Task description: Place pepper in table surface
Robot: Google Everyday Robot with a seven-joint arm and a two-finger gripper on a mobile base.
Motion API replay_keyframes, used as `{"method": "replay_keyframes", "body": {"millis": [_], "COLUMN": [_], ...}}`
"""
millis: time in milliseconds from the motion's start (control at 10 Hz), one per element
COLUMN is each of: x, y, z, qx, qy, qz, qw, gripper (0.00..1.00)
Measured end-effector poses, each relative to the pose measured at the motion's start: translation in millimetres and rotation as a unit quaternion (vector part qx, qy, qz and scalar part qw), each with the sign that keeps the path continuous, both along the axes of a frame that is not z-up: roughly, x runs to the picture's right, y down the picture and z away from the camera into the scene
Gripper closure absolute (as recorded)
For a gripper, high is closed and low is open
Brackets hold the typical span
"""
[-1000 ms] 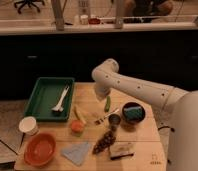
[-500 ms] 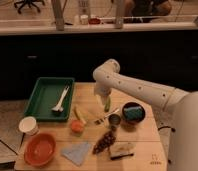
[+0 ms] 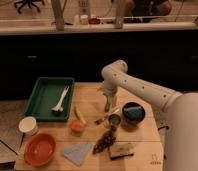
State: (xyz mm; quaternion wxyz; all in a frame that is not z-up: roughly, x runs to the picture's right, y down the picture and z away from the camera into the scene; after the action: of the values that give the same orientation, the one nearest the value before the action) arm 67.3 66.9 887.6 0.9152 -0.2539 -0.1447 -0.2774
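The pepper (image 3: 107, 104) is a small slim green thing lying just under my gripper (image 3: 107, 97), on the middle of the table surface (image 3: 89, 97), a pale wooden top. My white arm reaches in from the right, and the gripper points down at the far centre of the table.
A green tray (image 3: 42, 97) with a white utensil (image 3: 61, 100) sits at the left. A yellowish slim item (image 3: 79, 115) and an orange fruit (image 3: 77, 126) lie near the middle. A dark bowl (image 3: 133, 112), small can (image 3: 114, 120), red bowl (image 3: 40, 148), white cup (image 3: 28, 125), blue cloth (image 3: 78, 151) and snack items crowd the front.
The gripper has come down slightly toward the tabletop; the arm has moved a little to the right over the table, and the pepper has not moved.
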Motion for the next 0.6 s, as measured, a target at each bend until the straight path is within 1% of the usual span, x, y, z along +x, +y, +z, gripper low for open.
{"method": "replay_keyframes", "body": {"millis": [300,600], "x": [3.2,4.0], "y": [10.5,14.8], "z": [23.5,42.3], "qx": [0.003,-0.005], "qy": [-0.002,-0.004], "qz": [-0.014,-0.018], "qw": [0.9999,0.9998], "gripper": [0.20,0.20]}}
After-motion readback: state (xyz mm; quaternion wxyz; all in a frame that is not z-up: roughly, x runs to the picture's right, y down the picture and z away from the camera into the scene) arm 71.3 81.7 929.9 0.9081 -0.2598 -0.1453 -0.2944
